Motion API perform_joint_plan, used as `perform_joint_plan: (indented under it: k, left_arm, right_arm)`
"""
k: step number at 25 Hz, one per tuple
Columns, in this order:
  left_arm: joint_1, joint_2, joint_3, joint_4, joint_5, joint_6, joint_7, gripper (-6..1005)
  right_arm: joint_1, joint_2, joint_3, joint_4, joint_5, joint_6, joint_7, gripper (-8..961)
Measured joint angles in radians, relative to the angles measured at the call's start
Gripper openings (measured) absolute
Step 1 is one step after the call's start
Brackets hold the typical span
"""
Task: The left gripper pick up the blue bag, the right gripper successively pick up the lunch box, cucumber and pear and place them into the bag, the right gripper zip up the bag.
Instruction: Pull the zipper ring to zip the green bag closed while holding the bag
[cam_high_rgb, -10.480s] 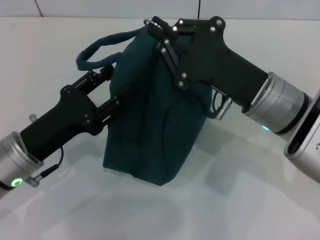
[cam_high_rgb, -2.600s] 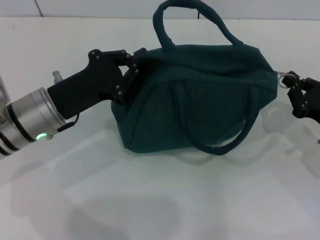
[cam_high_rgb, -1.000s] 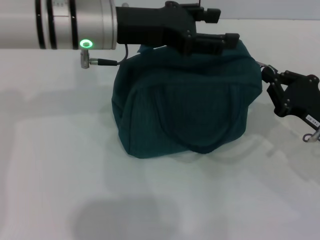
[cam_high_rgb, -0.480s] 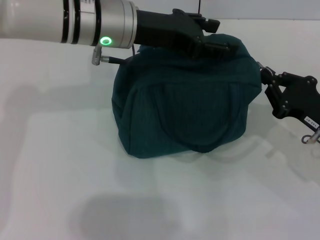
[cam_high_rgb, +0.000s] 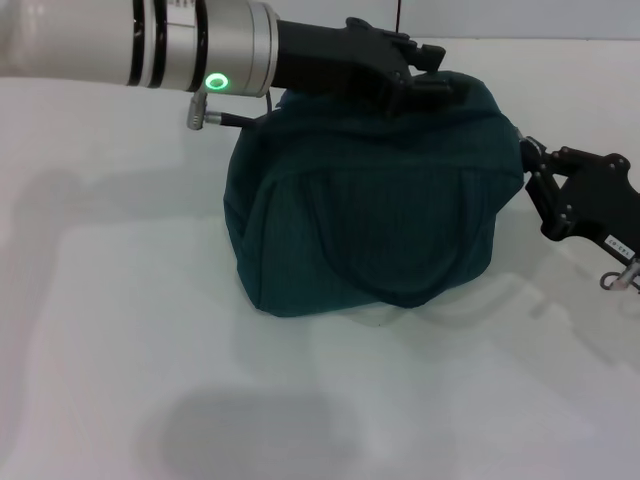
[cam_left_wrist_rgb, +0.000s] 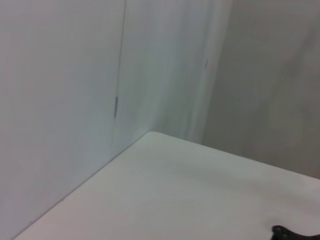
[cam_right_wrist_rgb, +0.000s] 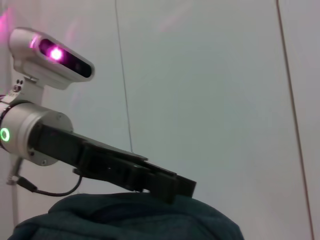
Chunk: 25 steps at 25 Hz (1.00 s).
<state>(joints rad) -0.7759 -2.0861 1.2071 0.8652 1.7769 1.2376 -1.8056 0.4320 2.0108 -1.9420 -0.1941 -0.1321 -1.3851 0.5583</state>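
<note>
The blue bag (cam_high_rgb: 370, 200) sits on the white table with its top closed; a handle shows as a loop on its front. My left gripper (cam_high_rgb: 435, 68) reaches in from the upper left and lies over the bag's top, fingers apart, holding nothing that I can see. It also shows in the right wrist view (cam_right_wrist_rgb: 167, 184) just above the bag (cam_right_wrist_rgb: 125, 220). My right gripper (cam_high_rgb: 524, 150), with a white label, is at the bag's upper right corner, its tips pinched together on the fabric there. The lunch box, cucumber and pear are not in view.
The white table (cam_high_rgb: 150, 330) spreads in front and to the left of the bag. My left wrist camera with a pink light (cam_right_wrist_rgb: 55, 54) shows in the right wrist view. The left wrist view shows only a wall and a table corner (cam_left_wrist_rgb: 165, 185).
Over the last second the left arm swung a little toward the bag's top. The right gripper edged slightly closer to the bag. The bag has stayed put.
</note>
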Motion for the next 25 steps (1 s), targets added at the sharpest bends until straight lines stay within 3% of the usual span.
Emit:
perform_joint_plan:
  k: [3, 8, 14, 25]
  left_arm:
    - [0.0, 0.0, 0.031, 0.0, 0.006, -0.038, -0.001, 597]
    - [0.0, 0.0, 0.08, 0.0, 0.011, -0.093, 0.001, 330]
    - [0.0, 0.0, 0.083, 0.0, 0.012, -0.098, 0.006, 318]
    - [0.016, -0.001, 0.097, -0.001, 0.013, -0.101, 0.055, 168]
  right_arm:
    - [0.0, 0.0, 0.0, -0.001, -0.001, 0.0, -0.001, 57]
    - [-0.002, 0.001, 0.0, -0.001, -0.009, 0.0, -0.002, 62]
    - [-0.006, 0.001, 0.0, -0.001, -0.012, 0.0, -0.002, 67]
    - [-0.023, 0.005, 0.009, -0.001, -0.005, -0.001, -0.002, 78]
